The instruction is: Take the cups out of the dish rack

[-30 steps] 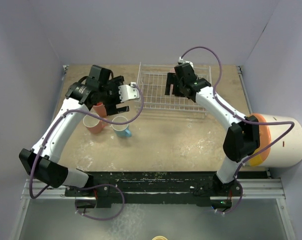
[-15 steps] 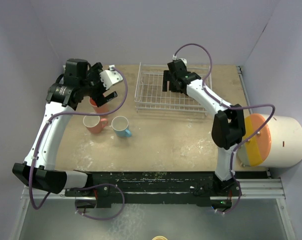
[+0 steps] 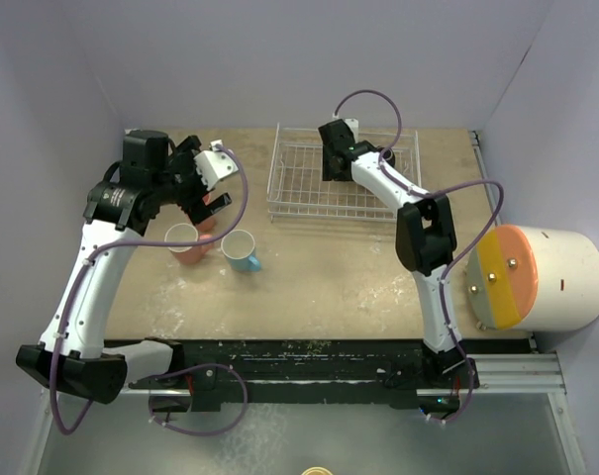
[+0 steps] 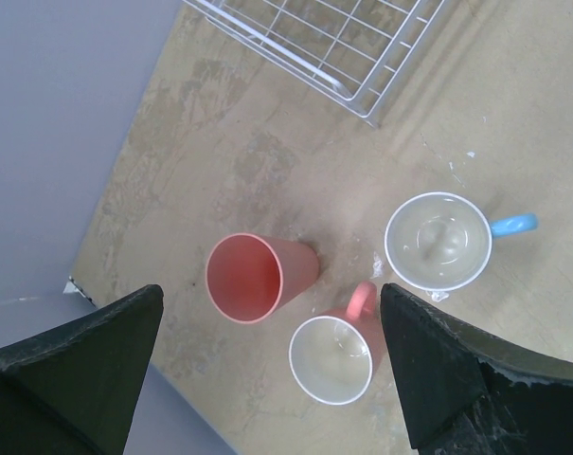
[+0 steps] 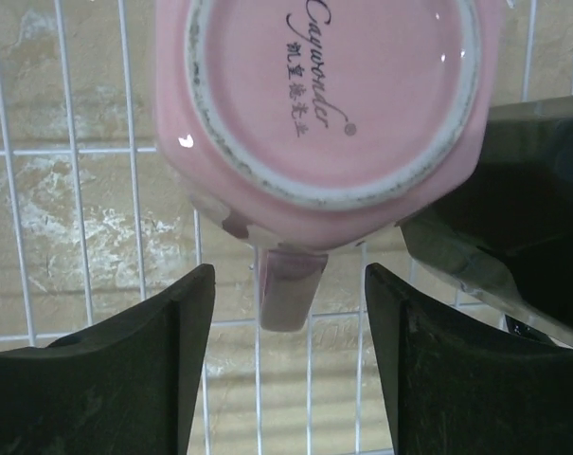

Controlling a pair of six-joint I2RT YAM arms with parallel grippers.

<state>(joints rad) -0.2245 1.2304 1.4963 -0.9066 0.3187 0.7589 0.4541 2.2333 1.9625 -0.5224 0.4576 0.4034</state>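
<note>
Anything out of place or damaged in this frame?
Nothing serious. The tabletop is worn and blotchy, with white flecks beside the light blue cup. The pink cup in the dish rack sits base up, which is normal for draining.

We could read writing in one place only: the upturned base of the pink cup (image 5: 329,90), seen in the right wrist view. A slanted script brand name ran across the flat pink circle inside the foot ring. As near as we could tell, it read "Caywonder". Just beneath it ran a short row of Chinese characters, too small for us to read. A tiny registered-mark circle stood at its end.
</note>
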